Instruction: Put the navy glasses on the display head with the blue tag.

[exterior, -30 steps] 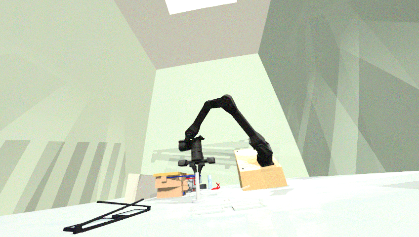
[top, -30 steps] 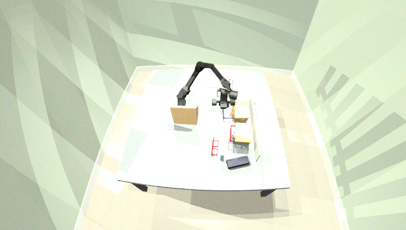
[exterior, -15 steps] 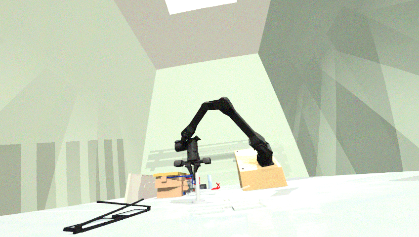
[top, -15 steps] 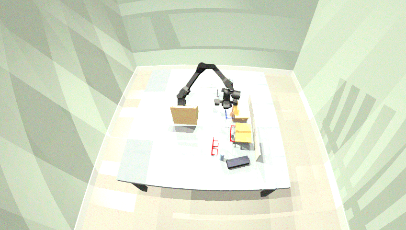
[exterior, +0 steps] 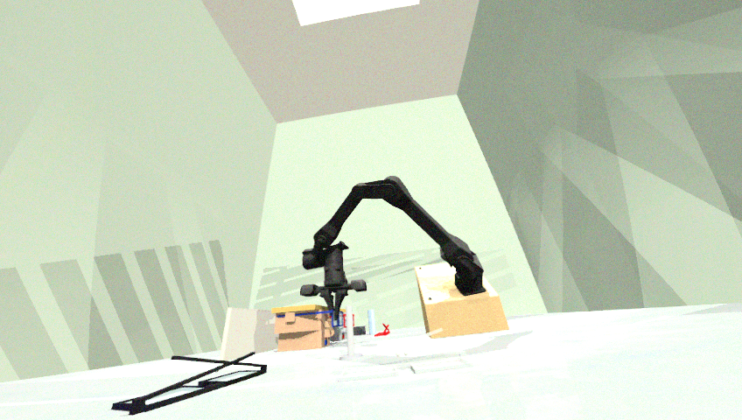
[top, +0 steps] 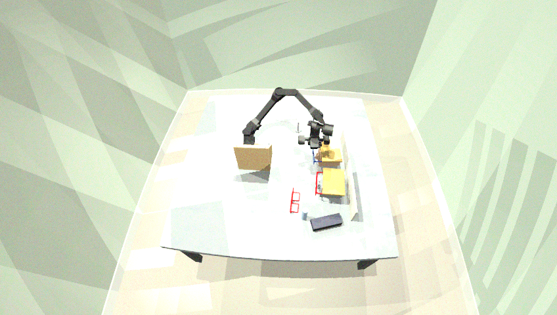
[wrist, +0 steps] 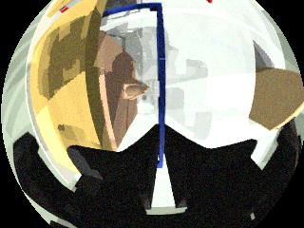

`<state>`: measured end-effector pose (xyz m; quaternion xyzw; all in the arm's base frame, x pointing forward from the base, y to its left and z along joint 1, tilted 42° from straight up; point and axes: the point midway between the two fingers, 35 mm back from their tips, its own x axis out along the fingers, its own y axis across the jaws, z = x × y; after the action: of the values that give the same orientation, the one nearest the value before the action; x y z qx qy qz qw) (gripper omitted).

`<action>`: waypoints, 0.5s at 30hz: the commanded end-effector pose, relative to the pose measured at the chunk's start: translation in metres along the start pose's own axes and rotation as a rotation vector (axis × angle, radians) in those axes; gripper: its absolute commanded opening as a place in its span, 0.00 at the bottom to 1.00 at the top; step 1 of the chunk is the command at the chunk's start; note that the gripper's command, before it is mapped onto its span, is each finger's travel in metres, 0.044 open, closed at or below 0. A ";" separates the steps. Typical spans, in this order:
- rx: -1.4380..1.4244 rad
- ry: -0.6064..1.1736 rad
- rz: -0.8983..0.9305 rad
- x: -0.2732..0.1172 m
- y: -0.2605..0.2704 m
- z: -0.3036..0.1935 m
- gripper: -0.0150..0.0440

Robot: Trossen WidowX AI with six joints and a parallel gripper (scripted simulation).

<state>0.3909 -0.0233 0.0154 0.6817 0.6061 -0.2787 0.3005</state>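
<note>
My gripper (top: 313, 149) (exterior: 336, 316) (wrist: 160, 127) is shut on the front of the navy glasses (top: 313, 159) (wrist: 161, 71), which also show in the exterior view (exterior: 307, 313). The near display head (top: 332, 155) (exterior: 299, 339) (wrist: 62, 104) has a yellow top. The front bar stands before its nose, with a small gap in the wrist view. One temple reaches along the head's far side; the other runs beside its near side under the yellow top. A small blue patch (exterior: 326, 342) shows low on this head. The temple ends are hidden. The other head (top: 333, 181) wears red glasses (top: 316, 183).
A cream board (top: 350, 179) (exterior: 238, 332) stands behind the heads. Other red glasses (top: 292, 201), a bluish cylinder (top: 304, 215) (exterior: 371, 322) and a dark case (top: 326, 222) lie beyond. A white post (exterior: 349, 332), black glasses (exterior: 136, 405) and a wooden block (top: 253, 157) (exterior: 465, 317) are also there.
</note>
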 end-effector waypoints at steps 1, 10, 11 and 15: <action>0.004 0.003 0.002 0.000 0.006 0.000 0.25; 0.004 0.003 0.002 0.000 0.009 0.000 0.25; 0.004 0.003 0.002 0.000 0.009 0.000 0.25; 0.004 0.003 0.002 0.000 0.009 0.000 0.25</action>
<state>0.3982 -0.0240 0.0151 0.6817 0.6063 -0.2790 0.2998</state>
